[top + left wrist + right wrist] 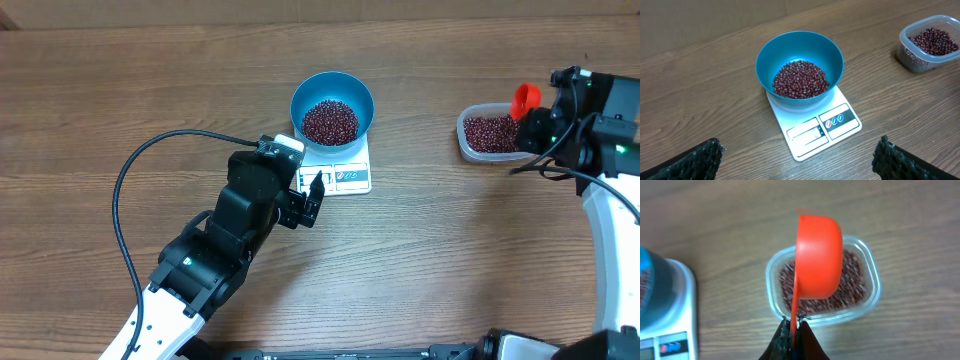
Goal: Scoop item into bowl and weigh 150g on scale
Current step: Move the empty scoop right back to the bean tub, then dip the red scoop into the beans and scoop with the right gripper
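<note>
The brown wooden tabletop (120, 90) is bare left of the round bright blue plastic bowl (302, 100) and between it and the clear rectangular plastic tub (463, 138). The bowl sits on the flat white rectangular scale (352, 178). The left gripper (297, 172) (jaws wide) hovers well above the scale's front edge. An orange plastic scoop (819, 255) overhangs the tub.

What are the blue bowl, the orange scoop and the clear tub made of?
Bowl: likely plastic, smooth with a soft sheen, even colour.
Scoop: probably plastic too, smooth, one solid orange-red.
Tub: thin clear plastic by the look; beans show through its wall.
</note>
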Motion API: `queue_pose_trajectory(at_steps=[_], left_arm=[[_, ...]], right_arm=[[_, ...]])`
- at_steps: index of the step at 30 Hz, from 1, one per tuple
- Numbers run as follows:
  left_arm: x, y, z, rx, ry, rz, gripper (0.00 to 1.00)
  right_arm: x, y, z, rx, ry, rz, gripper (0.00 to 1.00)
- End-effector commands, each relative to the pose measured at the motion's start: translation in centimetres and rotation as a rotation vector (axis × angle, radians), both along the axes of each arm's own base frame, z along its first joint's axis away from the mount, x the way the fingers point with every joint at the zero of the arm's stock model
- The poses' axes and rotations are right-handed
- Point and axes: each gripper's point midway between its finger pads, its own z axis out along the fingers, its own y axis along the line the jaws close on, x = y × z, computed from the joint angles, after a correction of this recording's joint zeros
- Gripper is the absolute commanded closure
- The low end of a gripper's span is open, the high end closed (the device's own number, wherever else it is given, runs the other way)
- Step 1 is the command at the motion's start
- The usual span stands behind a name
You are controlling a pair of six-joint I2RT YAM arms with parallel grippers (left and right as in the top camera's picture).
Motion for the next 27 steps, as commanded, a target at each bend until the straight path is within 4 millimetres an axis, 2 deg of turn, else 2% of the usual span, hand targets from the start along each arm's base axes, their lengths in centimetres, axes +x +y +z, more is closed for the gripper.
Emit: queue_pose_trajectory(at_steps=[1, 6, 14, 20, 24, 27], left_arm=[[0.0, 0.3, 0.9, 0.012, -0.035, -0.002, 0.0], [0.0, 0.3, 0.9, 0.012, -0.035, -0.002, 0.0], [0.0, 0.3, 0.9, 0.012, -0.034, -0.003, 0.0], [0.0, 0.3, 0.9, 0.012, -0.035, -0.002, 0.0], [0.0, 0.3, 0.9, 0.012, -0.034, -0.003, 0.0], [0.0, 0.3, 0.9, 0.012, -0.034, -0.003, 0.0]], right_arm=[[0.0, -1.2, -2.2, -0.052, 0.073, -0.022, 0.96], [-0.2, -1.6, -5.4, -0.049, 0.179, -0.032, 0.96], [-0.1, -1.8, -8.8, -0.053, 0.268, -0.01, 0.96], [0.4, -2.0, -12.1, -0.052, 0.329, 0.013, 0.96], [0.2, -1.2, -13.7, -0.005, 0.367, 0.034, 0.96], [0.4, -0.1, -13.9, 0.051, 0.359, 0.067, 0.96]])
